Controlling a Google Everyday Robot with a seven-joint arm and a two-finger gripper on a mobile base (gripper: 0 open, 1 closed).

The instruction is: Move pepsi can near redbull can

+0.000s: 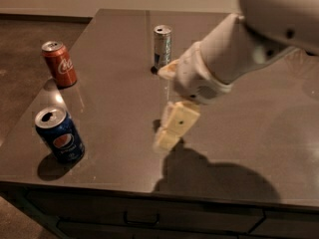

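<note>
The pepsi can is dark blue with a round red-white-blue logo. It stands upright near the table's front left corner. The redbull can is slim and silver and stands upright at the middle back of the table. My gripper hangs over the middle of the table, in front of the redbull can and well to the right of the pepsi can. Its cream fingers stand apart and hold nothing. The arm comes in from the upper right.
A red cola can stands upright at the left edge, behind the pepsi can. The dark table top ends in a front edge with a drawer front below. Floor lies to the left.
</note>
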